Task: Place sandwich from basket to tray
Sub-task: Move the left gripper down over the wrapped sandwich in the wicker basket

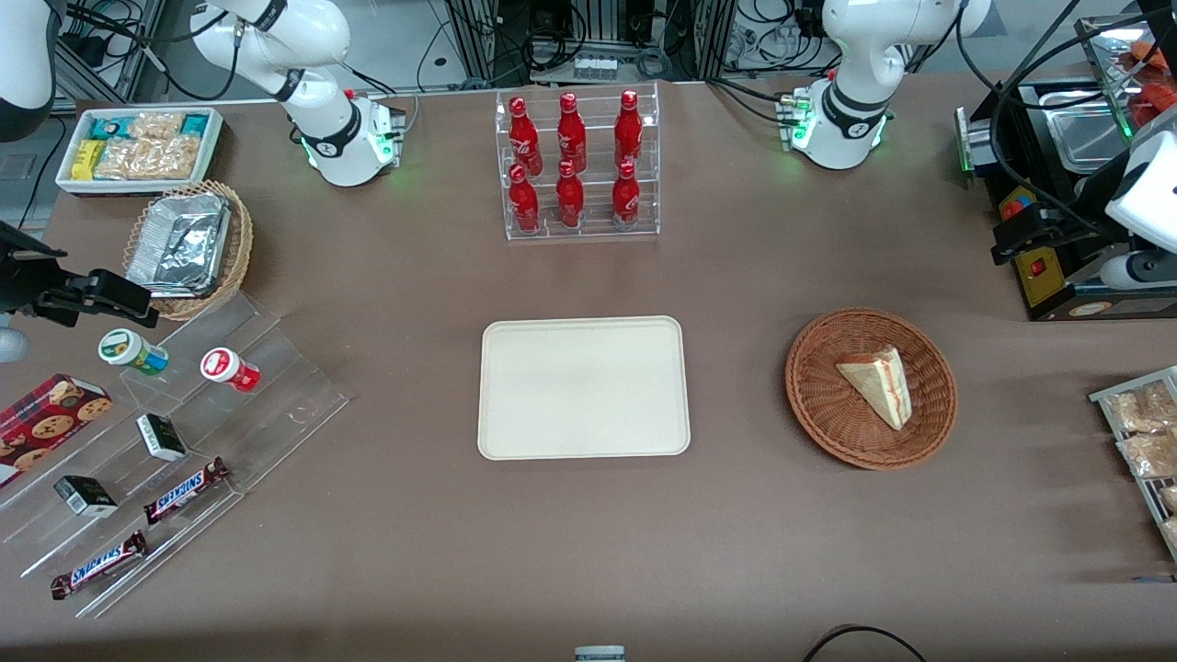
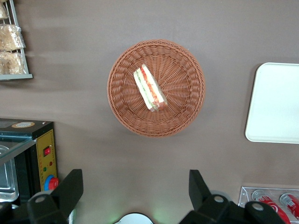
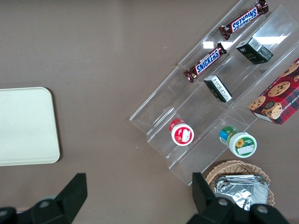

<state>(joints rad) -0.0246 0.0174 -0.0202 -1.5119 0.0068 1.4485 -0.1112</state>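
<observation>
The sandwich point(image 1: 878, 386), a pale wedge with red and green filling, lies in the reddish-brown wicker basket point(image 1: 809, 395) toward the working arm's end of the table. The cream tray point(image 1: 584, 386) lies beside the basket at the table's middle, with nothing on it. My left gripper point(image 1: 1016, 234) hangs high above the table, farther from the front camera than the basket and apart from it. In the left wrist view the gripper point(image 2: 135, 179) is open and holds nothing. The sandwich point(image 2: 149, 87), the basket point(image 2: 182, 84) and an edge of the tray point(image 2: 275, 102) show there too.
A clear rack of red bottles point(image 1: 579, 165) stands farther from the front camera than the tray. A black machine point(image 1: 1057, 184) and a wire rack of snack bags point(image 1: 1140, 441) stand at the working arm's end. A clear stepped shelf with snacks point(image 1: 184, 441) is at the parked arm's end.
</observation>
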